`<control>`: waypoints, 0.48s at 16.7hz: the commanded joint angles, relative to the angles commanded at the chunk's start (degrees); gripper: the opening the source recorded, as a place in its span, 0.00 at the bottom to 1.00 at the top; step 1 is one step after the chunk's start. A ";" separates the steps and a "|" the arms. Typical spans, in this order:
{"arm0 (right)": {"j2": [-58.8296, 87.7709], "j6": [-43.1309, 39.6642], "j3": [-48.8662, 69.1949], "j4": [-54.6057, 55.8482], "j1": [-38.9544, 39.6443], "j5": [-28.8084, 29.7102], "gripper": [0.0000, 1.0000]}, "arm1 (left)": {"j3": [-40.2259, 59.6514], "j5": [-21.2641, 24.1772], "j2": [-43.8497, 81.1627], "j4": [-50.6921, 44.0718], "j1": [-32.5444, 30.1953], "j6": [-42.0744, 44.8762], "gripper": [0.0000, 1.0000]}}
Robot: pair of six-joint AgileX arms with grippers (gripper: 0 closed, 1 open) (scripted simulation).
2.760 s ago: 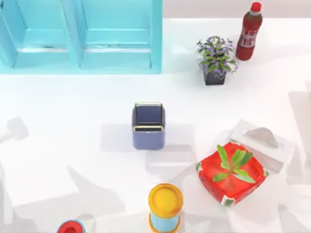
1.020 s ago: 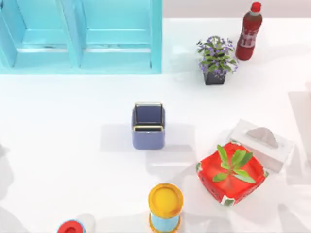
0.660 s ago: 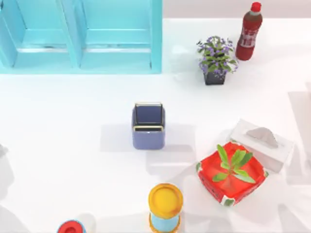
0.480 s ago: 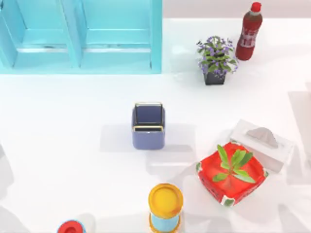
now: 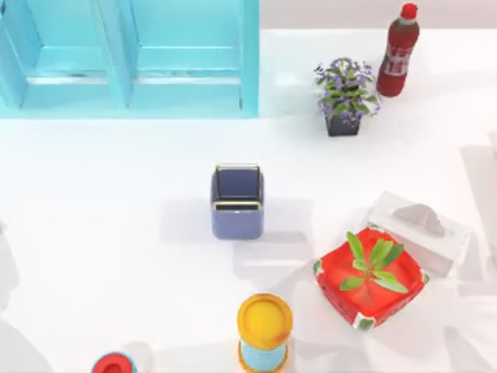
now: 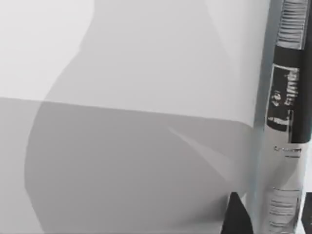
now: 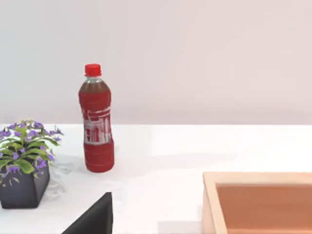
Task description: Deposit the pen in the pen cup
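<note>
The pen cup [image 5: 237, 202], slate-blue with a thin gold rim, stands upright at the middle of the table. In the left wrist view the pen [image 6: 285, 112], a grey barrel with a black printed label, runs lengthwise between two dark fingertips [image 6: 236, 217]. My left gripper [image 6: 270, 219] is shut on it over a bare white surface crossed by grey shadows. The pen cup lies outside the left wrist view. My right arm is parked off the table's right side, and a dark part of it shows in the right wrist view.
A yellow-topped light-blue cylinder [image 5: 264, 330] stands in front of the cup. A red planter [image 5: 371, 280] and a white tissue box [image 5: 419, 231] sit to the right. A purple-flowered pot [image 5: 344, 97], a red bottle [image 5: 398, 50] and a turquoise cabinet [image 5: 128, 58] line the back.
The grey arm shadows on the table's lower left have shrunk and slid toward the left edge. Cup and other objects have not moved.
</note>
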 joint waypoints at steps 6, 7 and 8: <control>0.00 0.00 0.00 0.00 0.00 0.00 1.00 | 0.00 0.00 0.00 0.00 0.00 0.00 0.00; 0.00 0.00 0.00 0.00 0.00 0.00 1.00 | 0.00 0.00 0.00 0.00 0.00 0.00 0.00; 0.00 0.00 0.00 0.00 0.00 0.00 1.00 | 0.00 0.00 0.00 0.00 0.00 0.00 0.00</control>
